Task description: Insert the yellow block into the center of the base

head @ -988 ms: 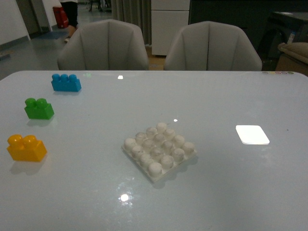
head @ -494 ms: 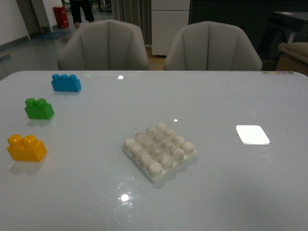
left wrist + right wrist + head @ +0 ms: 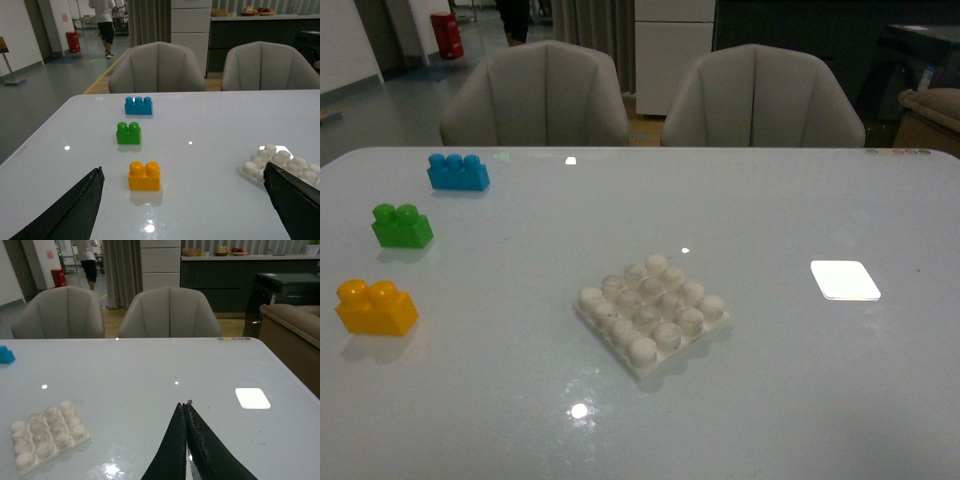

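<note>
Glossy pale grey glass covers the table [image 3: 770, 200], which mirrors small ceiling lights, and two padded grey chairs [image 3: 534, 95] stand behind its far edge.

At the far left, near the front edge, sits the yellow block [image 3: 376, 307]. It is a small yellow-orange plastic brick, smooth and slightly shiny, with two rounded studs side by side on top. It stands upright on the bare table, well apart from the base. Just beyond it stands a green brick [image 3: 402, 226] of the same two-stud shape, and further back a blue brick [image 3: 458, 172] with three studs. The three form a loose row running away from the robot.

Near the middle of the table lies the base [image 3: 651, 311], a flat square white plate turned cornerwise, with four rows of four domed studs. Nothing rests on it. To its right a smooth, bright light patch [image 3: 844, 280] with rounded corners shows on the surface.

In the left wrist view the left claw [image 3: 182, 170] is spread wide and empty, with the yellow block between its dark tapered fingers [image 3: 70, 210] but further off. The right claw [image 3: 184, 407] is pressed closed on nothing, above bare table.
</note>
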Controlling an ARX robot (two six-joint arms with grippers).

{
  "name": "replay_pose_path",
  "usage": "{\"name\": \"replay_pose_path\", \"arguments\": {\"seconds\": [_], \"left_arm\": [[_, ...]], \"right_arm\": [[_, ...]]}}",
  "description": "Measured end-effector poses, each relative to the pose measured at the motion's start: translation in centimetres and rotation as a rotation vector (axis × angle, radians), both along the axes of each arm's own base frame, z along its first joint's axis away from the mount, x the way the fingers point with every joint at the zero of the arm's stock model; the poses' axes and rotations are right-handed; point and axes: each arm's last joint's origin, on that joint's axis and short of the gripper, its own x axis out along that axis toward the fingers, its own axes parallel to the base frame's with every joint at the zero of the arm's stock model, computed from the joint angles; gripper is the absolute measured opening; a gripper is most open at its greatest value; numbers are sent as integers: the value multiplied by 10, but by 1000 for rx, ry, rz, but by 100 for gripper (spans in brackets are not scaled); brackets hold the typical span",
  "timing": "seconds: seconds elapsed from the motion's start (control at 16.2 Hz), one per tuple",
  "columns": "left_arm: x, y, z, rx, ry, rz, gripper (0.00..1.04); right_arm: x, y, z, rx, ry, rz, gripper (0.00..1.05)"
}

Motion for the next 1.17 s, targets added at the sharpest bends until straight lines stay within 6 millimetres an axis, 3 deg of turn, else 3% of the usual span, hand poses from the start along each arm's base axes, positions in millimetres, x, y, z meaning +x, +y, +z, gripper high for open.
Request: {"name": "replay_pose_path", "arguments": {"seconds": [0.49,1.17], "left_arm": [[0,0,0,0,0,0,98],[0,0,0,0,0,0,98]], "right_arm": [[-17,0,-16,0,3,0,2],[-32,0,-16,0,-5,0,2]]}}
